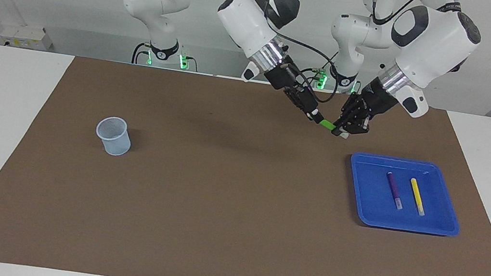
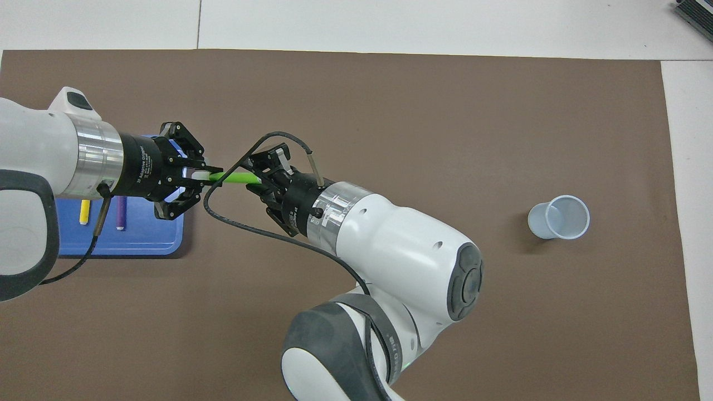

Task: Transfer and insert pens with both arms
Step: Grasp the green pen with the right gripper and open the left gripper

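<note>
Left end effector [image 2: 195,177] is held in the air over the brown mat [image 2: 390,100], just past the edge of the blue tray [image 2: 139,245], and is clenched on the whitish cap end of the green pen [image 2: 234,177]. The pen is kept level and is pointed toward the right arm, presumably so that its free end can be offered for a handover. In the tray, toward the left arm's end of the desk [image 2: 390,22], the yellow pen [image 1: 417,195] and the purple pen [image 1: 394,189] are laid side by side, apart from each other and not yet picked.

The other end of the green pen is met by the right end effector [image 2: 262,177], which is brought up around it; whether the pen is gripped there cannot be told. A handover in mid-air is judged to be under way. A black cable [image 2: 223,214] is looped over the pen, close to it, and could be snagged.

A pale see-through cup [image 2: 558,217] is stood upright on the mat, well apart, toward the right arm's end. The right arm is seen between the pen and the cup.
</note>
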Tool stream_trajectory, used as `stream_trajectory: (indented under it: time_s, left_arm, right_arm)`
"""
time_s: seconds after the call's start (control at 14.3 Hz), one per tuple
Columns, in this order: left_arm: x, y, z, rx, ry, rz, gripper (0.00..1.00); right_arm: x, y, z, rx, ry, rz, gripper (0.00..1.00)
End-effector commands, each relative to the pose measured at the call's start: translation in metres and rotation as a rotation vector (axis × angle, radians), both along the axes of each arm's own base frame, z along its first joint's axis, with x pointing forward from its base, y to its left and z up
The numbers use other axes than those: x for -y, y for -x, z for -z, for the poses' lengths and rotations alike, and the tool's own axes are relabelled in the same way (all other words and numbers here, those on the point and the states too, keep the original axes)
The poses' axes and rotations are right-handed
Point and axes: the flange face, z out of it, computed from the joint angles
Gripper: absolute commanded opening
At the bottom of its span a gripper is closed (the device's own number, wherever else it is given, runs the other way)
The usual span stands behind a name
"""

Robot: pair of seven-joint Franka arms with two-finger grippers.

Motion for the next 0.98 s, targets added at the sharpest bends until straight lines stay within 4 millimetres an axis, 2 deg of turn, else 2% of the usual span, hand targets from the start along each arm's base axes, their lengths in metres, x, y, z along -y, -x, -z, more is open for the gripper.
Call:
stream_trajectory:
  time_s: [0.0, 0.07, 0.28, 0.49, 0.63, 0.77, 0.84, 0.91]
  left_arm:
    - [-0.0010, 0.0105, -0.0024, -0.017, 0.012, -0.009, 0.00]
    - [-0.0018, 0.0103, -0.0024, -0.017, 0.012, -0.010, 0.00]
    - [-0.0010, 0.0105, -0.0024, -0.017, 0.012, -0.009, 0.00]
    - [-0.0010, 0.0105, -0.0024, -0.017, 0.012, -0.009, 0.00]
    - [-0.0011, 0.0111, -0.0023, -0.017, 0.010, -0.007, 0.00]
    - [-0.0015, 0.0120, -0.0037, -0.007, 0.010, 0.000, 0.00]
    - [-0.0016, 0.0119, -0.0039, -0.005, 0.010, 0.001, 0.18]
    - [-0.0016, 0.0123, -0.0040, -0.005, 0.010, 0.001, 0.42]
  right_arm:
    - [0.0001, -0.0017, 0.0012, 0.020, 0.003, -0.007, 0.35]
    - [0.0001, -0.0017, 0.0012, 0.020, 0.003, -0.007, 0.33]
    - [0.0010, -0.0025, 0.0010, 0.021, 0.003, -0.004, 0.17]
    - [0.0027, -0.0039, 0.0012, 0.018, 0.000, 0.001, 0.11]
    - [0.0028, -0.0039, 0.0013, 0.016, -0.002, 0.002, 0.00]
    - [0.0042, -0.0051, 0.0014, 0.015, -0.001, 0.004, 0.00]
    - [0.0042, -0.0051, 0.0014, 0.015, -0.001, 0.004, 0.00]
    - [0.0042, -0.0051, 0.0014, 0.015, -0.001, 0.004, 0.00]
